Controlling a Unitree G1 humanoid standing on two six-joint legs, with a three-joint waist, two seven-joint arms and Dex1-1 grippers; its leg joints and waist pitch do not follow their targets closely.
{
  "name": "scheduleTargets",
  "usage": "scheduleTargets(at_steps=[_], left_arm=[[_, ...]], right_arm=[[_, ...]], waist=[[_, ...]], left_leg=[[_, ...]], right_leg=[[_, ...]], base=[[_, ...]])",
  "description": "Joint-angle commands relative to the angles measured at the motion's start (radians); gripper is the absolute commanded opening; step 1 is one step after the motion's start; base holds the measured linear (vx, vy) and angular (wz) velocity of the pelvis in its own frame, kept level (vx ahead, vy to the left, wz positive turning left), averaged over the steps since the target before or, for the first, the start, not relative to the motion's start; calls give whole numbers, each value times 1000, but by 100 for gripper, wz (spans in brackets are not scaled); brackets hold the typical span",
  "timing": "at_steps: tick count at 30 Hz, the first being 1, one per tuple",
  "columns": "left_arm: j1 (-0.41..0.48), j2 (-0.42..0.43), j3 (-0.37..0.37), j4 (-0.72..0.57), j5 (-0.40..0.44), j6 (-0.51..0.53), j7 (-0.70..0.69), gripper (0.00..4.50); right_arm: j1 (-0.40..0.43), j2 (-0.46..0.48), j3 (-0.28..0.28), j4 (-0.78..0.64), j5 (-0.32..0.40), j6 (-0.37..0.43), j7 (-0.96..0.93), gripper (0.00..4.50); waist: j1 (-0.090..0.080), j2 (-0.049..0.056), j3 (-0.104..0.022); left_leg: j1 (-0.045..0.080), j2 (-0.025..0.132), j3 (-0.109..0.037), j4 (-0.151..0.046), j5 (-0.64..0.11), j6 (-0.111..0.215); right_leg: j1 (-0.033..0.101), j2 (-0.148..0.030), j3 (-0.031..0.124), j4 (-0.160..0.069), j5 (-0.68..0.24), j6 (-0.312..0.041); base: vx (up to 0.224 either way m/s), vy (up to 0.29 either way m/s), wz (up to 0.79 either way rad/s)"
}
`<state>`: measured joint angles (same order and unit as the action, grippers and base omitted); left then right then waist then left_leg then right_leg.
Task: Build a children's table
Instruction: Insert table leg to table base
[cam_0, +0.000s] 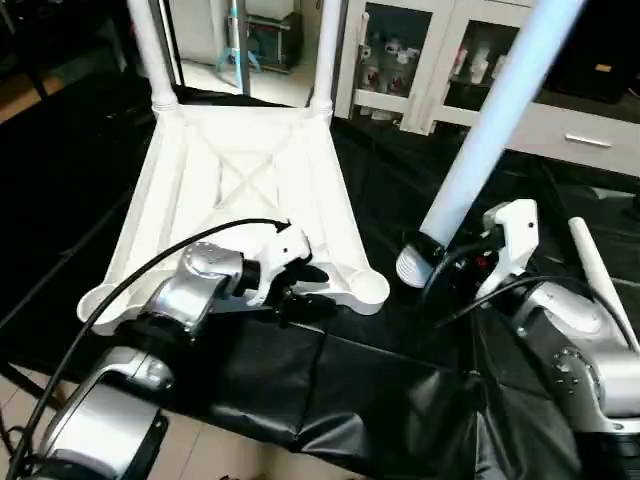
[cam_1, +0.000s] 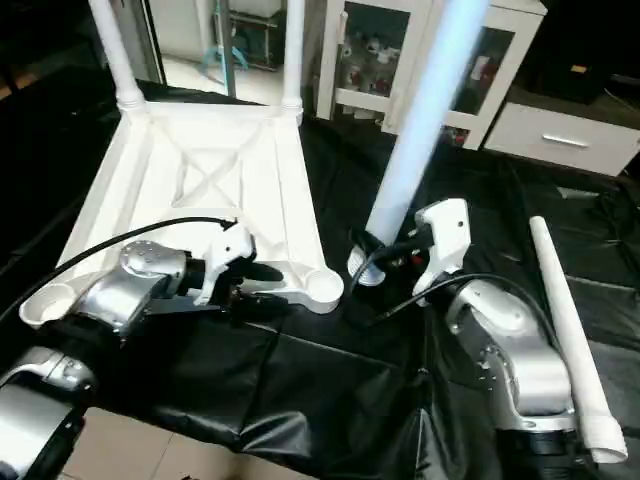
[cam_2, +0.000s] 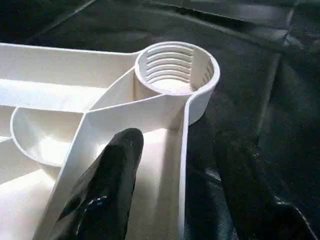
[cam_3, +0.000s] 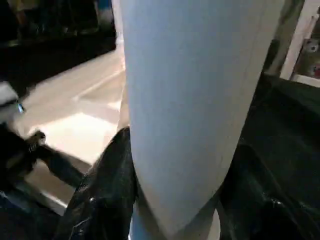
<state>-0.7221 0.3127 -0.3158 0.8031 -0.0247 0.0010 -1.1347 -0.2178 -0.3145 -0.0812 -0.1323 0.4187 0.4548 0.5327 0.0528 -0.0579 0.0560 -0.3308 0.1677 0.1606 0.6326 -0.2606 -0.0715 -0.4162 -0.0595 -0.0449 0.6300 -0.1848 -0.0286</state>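
- Tabletop (cam_0: 240, 190): lay ribbed side up on the black surface (cam_0: 380, 400); two legs (cam_0: 150, 50) stood in its far corners.
- Left tool (cam_2: 170, 165): fingers spread astride the tabletop's near rim, beside an empty threaded socket (cam_2: 175, 70).
- Right tool (cam_3: 175, 200): pinched a third leg (cam_1: 415, 130), tilted, just beside that socket.
- Fourth leg (cam_1: 570, 340): lay well apart from the tabletop.

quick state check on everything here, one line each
top: upside down, two far legs fitted
near socket: empty
left gripper: jaws astride the top's edge, not closed
right gripper: holding a leg
held leg: tilted, not in socket
spare leg: lying loose on cloth
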Motion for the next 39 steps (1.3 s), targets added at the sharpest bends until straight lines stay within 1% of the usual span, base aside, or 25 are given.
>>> scheduleTargets(at_steps=[1,3,4,5,6,7,9,10,13,14,16,17,19,20,21,23,24,27,28,29,32,33,34,35,39], left_arm=[[-8,5,-18,43,38,-13,43,265],[-11,5,-18,56,45,-20,53,265],[-10,3,-17,66,44,-11,53,265],[-9,5,-18,69,48,-14,57,265],[-7,8,-21,76,57,-23,67,265],[-7,8,-21,76,57,-23,67,238],[-5,8,-18,84,58,-29,58,228],[-4,8,-17,90,60,-31,52,228],[-5,11,-18,110,72,-39,53,189],[-8,13,-22,127,85,-51,70,189],[-17,15,-33,157,104,-63,77,182],[-18,14,-35,161,107,-62,75,161],[-21,18,-43,167,116,-62,70,145],[-23,18,-46,169,120,-63,68,143],[-23,19,-50,171,123,-63,62,138],[-23,23,-60,169,131,-58,46,129],[-22,23,-62,170,136,-59,45,106],[-23,24,-68,177,151,-60,43,91],[-22,28,-73,177,161,-58,43,91],[-22,30,-76,177,166,-58,43,69],[-19,41,-89,173,182,-61,33,48],[-18,42,-87,172,181,-56,26,25],[-18,43,-85,172,178,-51,22,25],[-18,46,-87,170,181,-50,18,7],[5,49,-88,134,175,-48,-3,1]], right_arm=[[-1,7,-40,-1,39,14,-11,186],[-2,11,-44,-1,51,20,-12,186],[-3,13,-40,1,50,19,-11,186],[-4,14,-39,3,49,17,-10,186],[-5,15,-36,8,46,13,-7,186],[-5,15,-36,9,46,13,-7,186],[-5,17,-38,9,43,11,-5,186],[-6,18,-40,7,41,10,-7,186],[-11,18,-46,-1,44,11,-11,186],[-11,17,-46,-5,46,10,-14,186],[-10,16,-46,-8,54,13,-17,186],[-10,17,-47,-8,56,13,-17,186],[-12,18,-43,-3,53,9,-15,186],[-14,18,-43,1,51,7,-13,186],[-17,19,-42,4,50,7,-13,186],[-27,21,-40,14,49,6,-11,186],[-34,22,-38,21,47,4,-9,186],[-49,22,-34,38,44,-3,-6,186],[-55,21,-33,43,44,-5,-3,186],[-58,21,-32,46,44,-5,-2,186],[-62,18,-30,51,42,-6,3,186],[-64,15,-28,57,39,-8,7,186],[-68,14,-27,63,36,-11,9,186],[-71,12,-26,69,34,-13,13,186],[-90,13,-2,90,23,-17,33,186]], waist=[[4,-2,-61],[6,2,-58],[6,3,-55],[7,2,-55],[6,7,-54],[5,6,-54],[4,9,-53],[4,8,-53],[3,10,-55],[2,9,-55],[3,-2,-55],[4,1,-54],[3,2,-51],[3,1,-51],[5,-5,-51],[3,-4,-50],[3,-6,-50],[4,-6,-51],[3,-8,-51],[3,-7,-51],[2,-5,-50],[2,-6,-49],[2,-2,-49],[1,-2,-49],[-9,-2,-49]], left_leg=[[-5,57,-11,-86,-15,47],[-6,57,-10,-88,-39,41],[-4,57,-8,-90,-74,27],[-5,58,-9,-91,-81,22],[-6,58,-9,-94,-94,13],[-7,57,-11,-94,-103,8],[-7,55,-10,-95,-116,5],[-9,54,-11,-96,-119,3],[-9,55,-12,-96,-101,5],[-10,55,-11,-96,-99,7],[-9,54,-10,-96,-90,16],[-9,54,-10,-96,-93,17],[-9,53,-10,-98,-116,16],[-9,53,-10,-98,-120,16],[-9,53,-11,-98,-118,18],[-10,53,-13,-101,-118,21],[-10,53,-13,-101,-120,21],[-10,54,-13,-102,-113,23],[-11,55,-13,-103,-107,24],[-11,55,-13,-103,-106,25],[-11,56,-14,-105,-117,22],[-10,55,-13,-104,-120,22],[-12,55,-14,-105,-125,20],[-11,55,-14,-106,-129,19],[-12,56,-16,-107,-141,16]], right_leg=[[71,-90,56,-69,-97,-250],[70,-91,56,-74,-139,-240],[66,-90,56,-83,-209,-216],[67,-91,56,-83,-227,-207],[65,-90,55,-88,-257,-191],[65,-90,55,-89,-281,-178],[62,-88,56,-95,-312,-162],[62,-89,56,-96,-326,-155],[61,-88,56,-94,-299,-157],[61,-86,56,-93,-289,-158],[61,-87,55,-92,-289,-156],[60,-88,56,-94,-301,-154],[58,-89,56,-102,-369,-135],[58,-89,56,-104,-385,-128],[57,-91,56,-105,-413,-115],[54,-90,55,-108,-434,-101],[53,-90,55,-110,-448,-94],[52,-90,55,-110,-445,-94],[52,-91,55,-108,-431,-97],[52,-91,55,-107,-426,-99],[51,-92,54,-108,-432,-103],[50,-93,55,-110,-441,-99],[51,-94,55,-111,-452,-98],[50,-93,55,-113,-456,-97],[51,-92,54,-112,-457,-103]], base=[[0,0,0],[0,0,0],[0,0,0],[0,0,0],[0,0,0],[0,0,0],[0,0,0],[0,0,0],[0,0,0],[0,0,0],[0,0,0],[0,0,0],[0,0,0],[0,0,0],[0,0,0],[0,0,0],[0,0,0],[0,0,0],[0,0,0],[0,0,0],[0,0,0],[0,0,0],[0,0,0],[0,0,0],[0,0,0]])
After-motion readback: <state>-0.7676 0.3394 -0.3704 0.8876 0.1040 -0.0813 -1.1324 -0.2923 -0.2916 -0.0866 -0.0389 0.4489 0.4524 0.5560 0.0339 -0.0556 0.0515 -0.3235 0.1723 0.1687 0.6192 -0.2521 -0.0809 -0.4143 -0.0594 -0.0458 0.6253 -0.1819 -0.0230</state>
